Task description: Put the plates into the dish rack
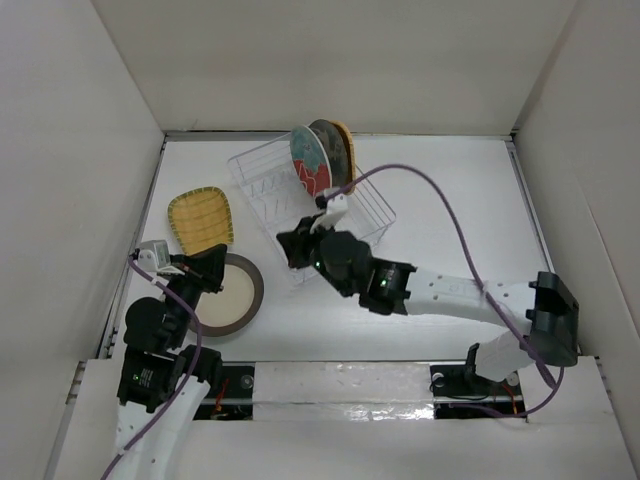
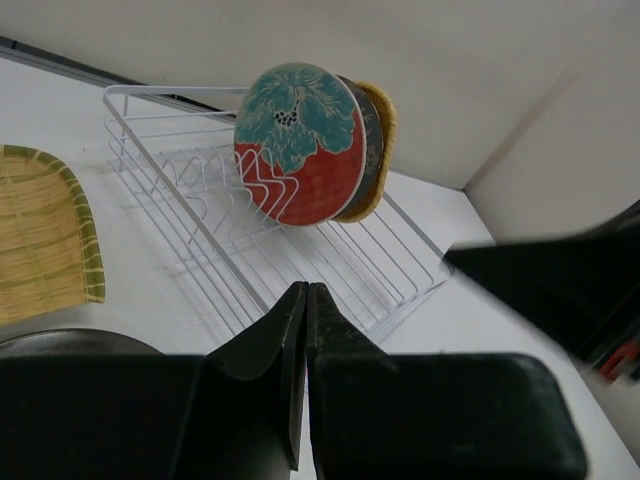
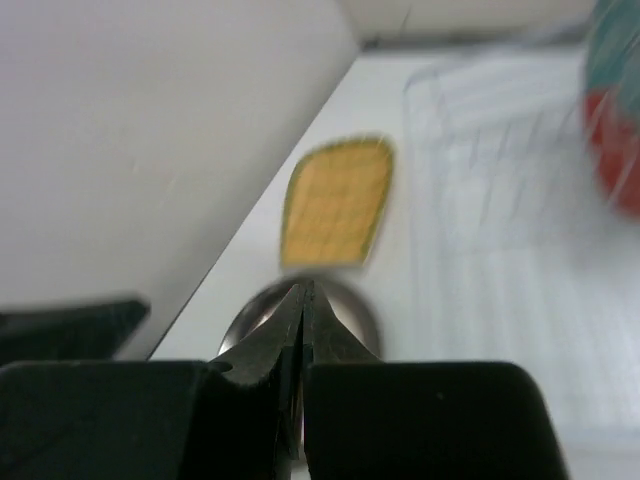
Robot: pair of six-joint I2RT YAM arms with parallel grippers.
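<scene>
The dish rack [image 1: 350,212] stands at the back middle. Three plates stand on edge in it: the red-rimmed teal plate [image 1: 310,163] in front, the dark grey plate [image 2: 371,125] behind it, and the orange plate [image 1: 346,148] at the back. The yellow ribbed plate [image 1: 201,220] lies flat at the left. The brown-rimmed cream plate [image 1: 235,295] lies flat nearer to me. My left gripper [image 1: 217,263] is shut and empty over that plate's left rim. My right gripper [image 1: 286,248] is shut and empty by the rack's near left corner, pointing at the cream plate [image 3: 352,312].
White walls close in the table on the left, back and right. The right arm [image 1: 440,292] stretches across the middle and trails a purple cable [image 1: 440,195] over the rack's right side. The rack [image 2: 200,215] takes up the middle of the left wrist view.
</scene>
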